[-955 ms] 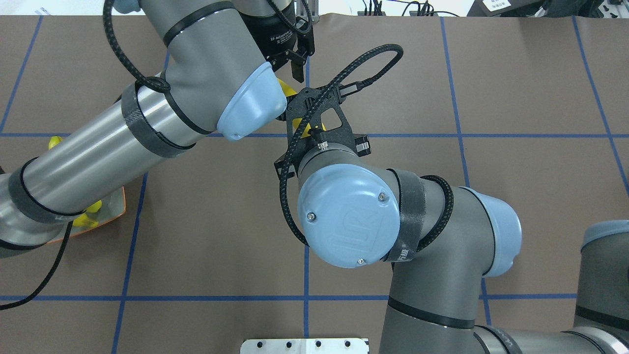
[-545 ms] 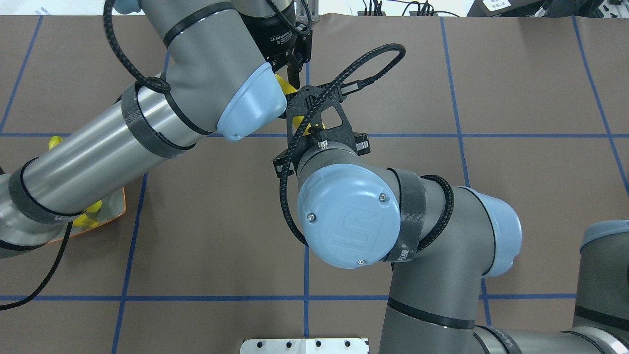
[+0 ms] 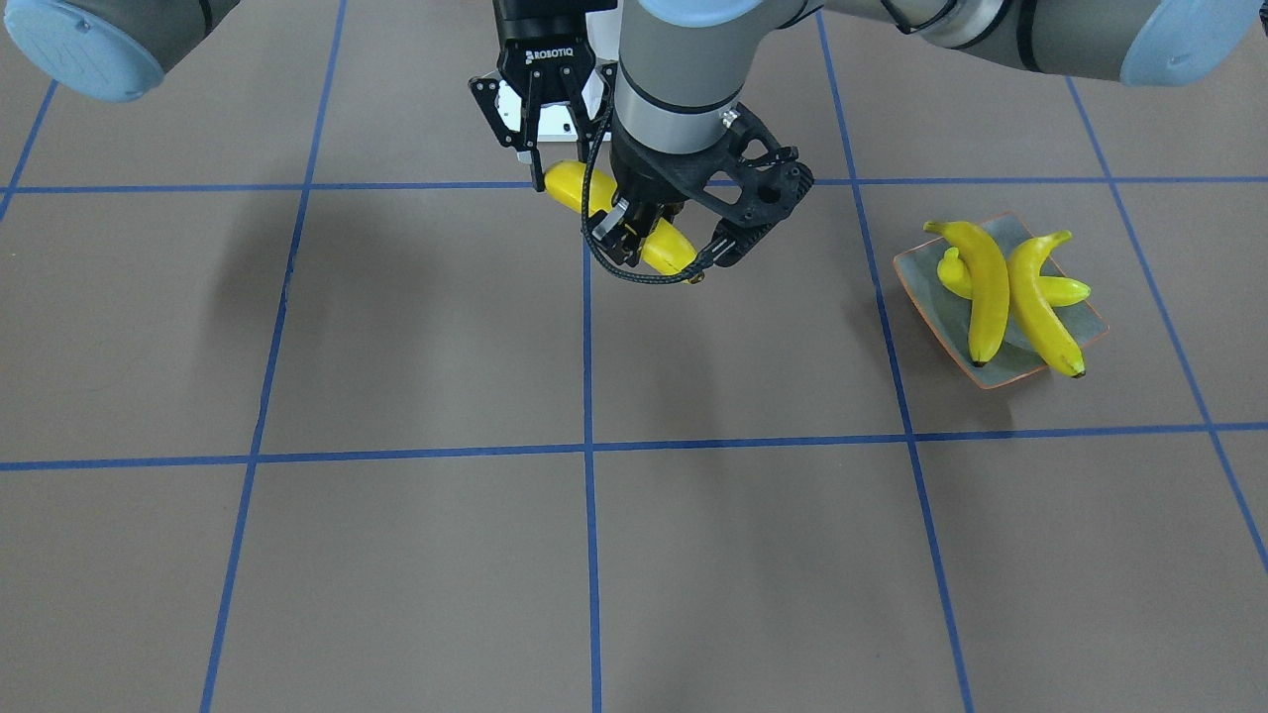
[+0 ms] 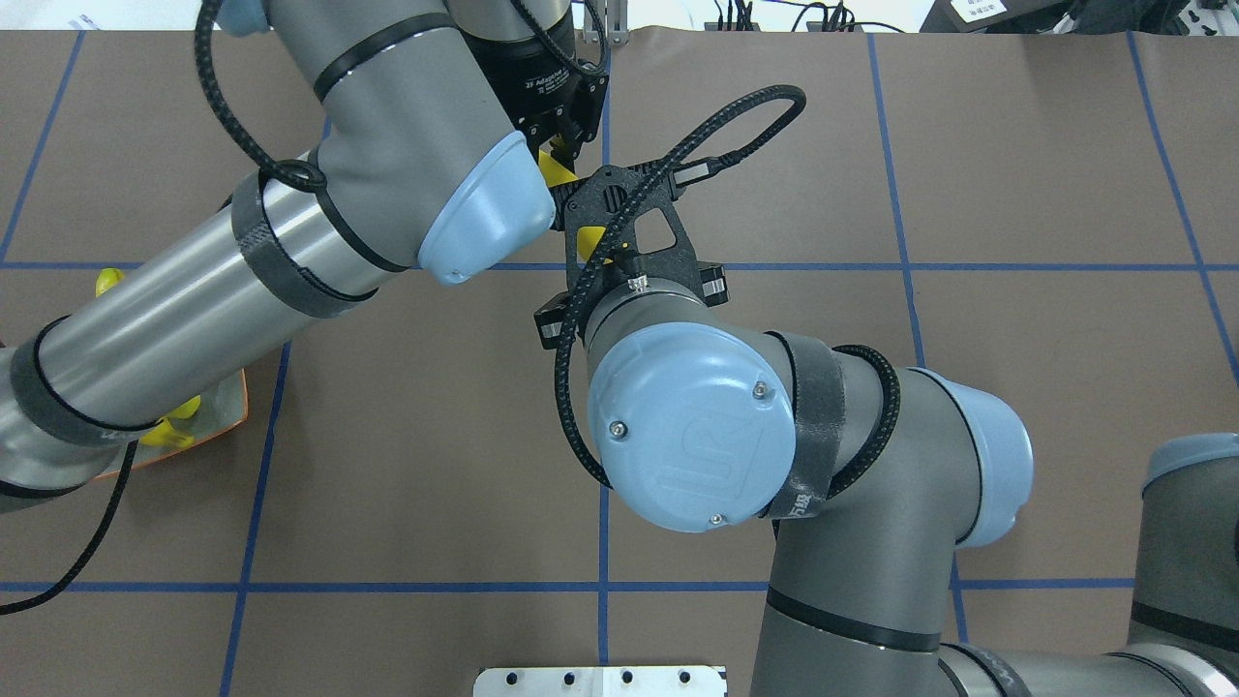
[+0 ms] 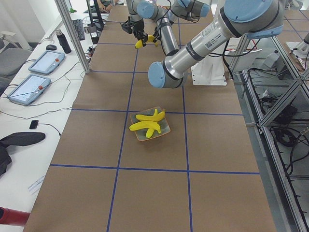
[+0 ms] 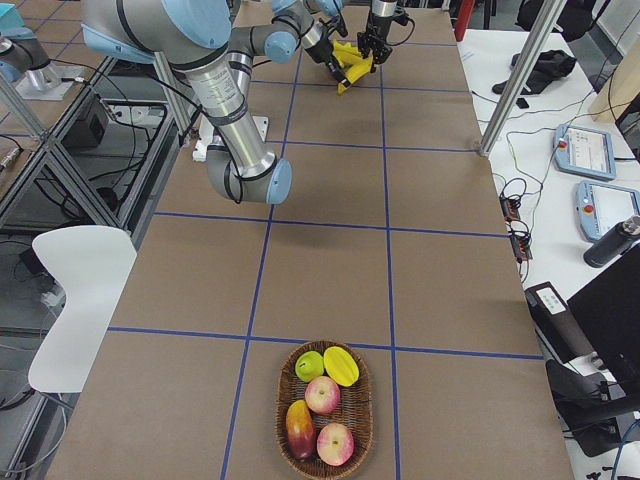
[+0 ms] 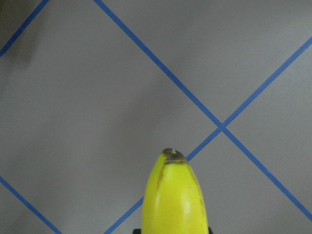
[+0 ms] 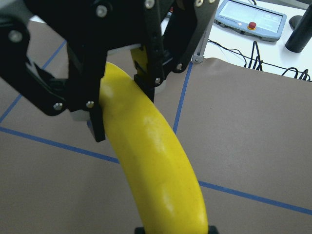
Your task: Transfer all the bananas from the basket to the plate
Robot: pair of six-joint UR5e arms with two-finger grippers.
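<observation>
Fourth banana (image 3: 567, 185) held aloft over the table's (image 3: 396, 327) middle, clamped at once by right tool (image 3: 560, 163) at its blunt end and left tool (image 3: 637, 233) near its tip: judged a hand-over, since plate (image 3: 949, 322), bearing three bananas (image 3: 991, 297), lies toward the left end

Three bananas (image 3: 989, 287) lie on the plate (image 3: 936, 315), well apart from the fourth banana (image 3: 567, 186) held aloft.
</observation>
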